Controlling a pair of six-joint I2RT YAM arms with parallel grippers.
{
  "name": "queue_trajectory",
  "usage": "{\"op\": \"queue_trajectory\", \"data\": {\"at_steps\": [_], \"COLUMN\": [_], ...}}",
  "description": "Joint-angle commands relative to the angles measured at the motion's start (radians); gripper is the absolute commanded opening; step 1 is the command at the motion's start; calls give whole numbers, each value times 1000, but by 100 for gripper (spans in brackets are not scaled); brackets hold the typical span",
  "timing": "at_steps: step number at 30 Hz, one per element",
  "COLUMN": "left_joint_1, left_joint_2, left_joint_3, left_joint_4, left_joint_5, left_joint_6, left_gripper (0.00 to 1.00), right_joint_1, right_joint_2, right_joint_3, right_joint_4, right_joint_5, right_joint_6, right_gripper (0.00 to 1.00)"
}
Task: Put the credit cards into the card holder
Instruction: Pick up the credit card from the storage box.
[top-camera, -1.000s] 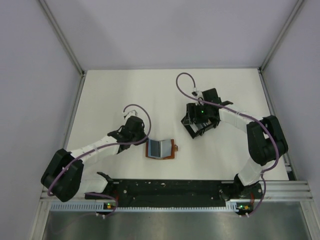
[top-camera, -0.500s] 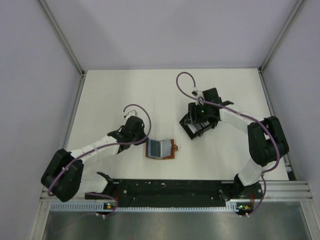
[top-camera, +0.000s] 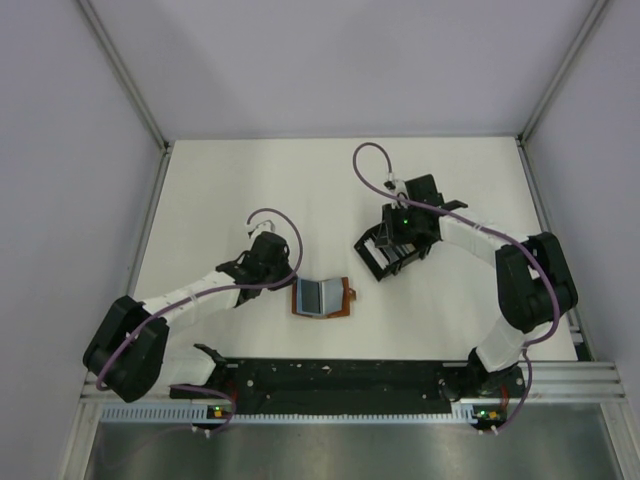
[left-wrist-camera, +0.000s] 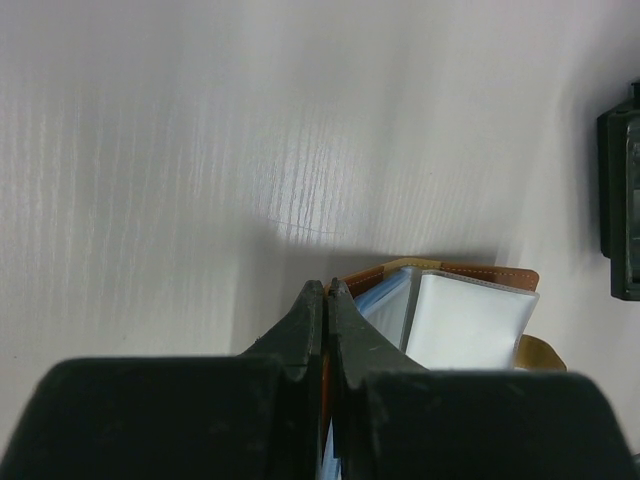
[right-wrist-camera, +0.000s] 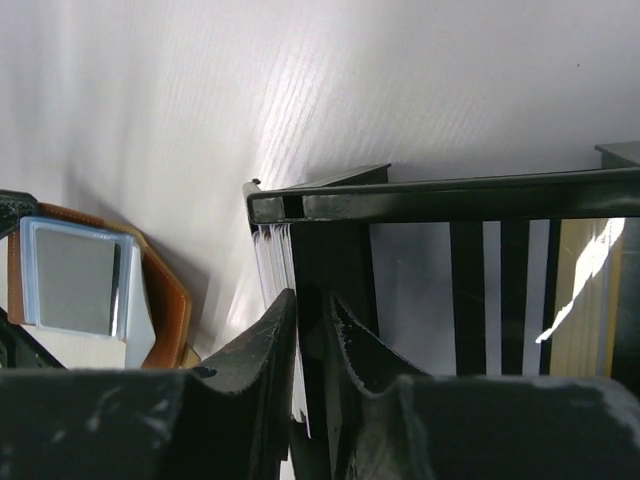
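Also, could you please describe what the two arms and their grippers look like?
Both the left arm and right arm have black joints, white links and a looping purple cable. The left gripper and right gripper have black, tapered fingers. Green lights glow at the bases.

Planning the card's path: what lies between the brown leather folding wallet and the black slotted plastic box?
Only bare white tabletop separates wallet and box; the top view shows it.
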Motion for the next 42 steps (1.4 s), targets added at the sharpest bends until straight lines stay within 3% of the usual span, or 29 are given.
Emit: {"op": "queue_trajectory", "data": {"at_steps": [1,12,21,30,34,42], "left_joint_1": [6,6,6,7,7,7], "left_joint_2": [7,9,18,15,12,4], "left_joint_3": [26,22,26,22,22,23], "left_joint_4": [42,41,51,49,48,46], "left_joint_5": [0,0,11,11,10,11], "left_joint_6": [14,14,14,11,12,12], "left_gripper": [0,0,0,0,0,0], "right_joint_1": [-12,-24,19,28,30,28], "right_joint_2": [-29,-21,33,50,25,-146], "right_joint_3": [56,59,69,74,74,83], "right_joint_4": [14,3,-36,-43,-47,-49], "right_joint_5": [-10,79,155,103,144,250], "right_joint_6": [3,-13,-56,-69,-63,-28], "right_gripper": [14,5,11,12,0,0]}}
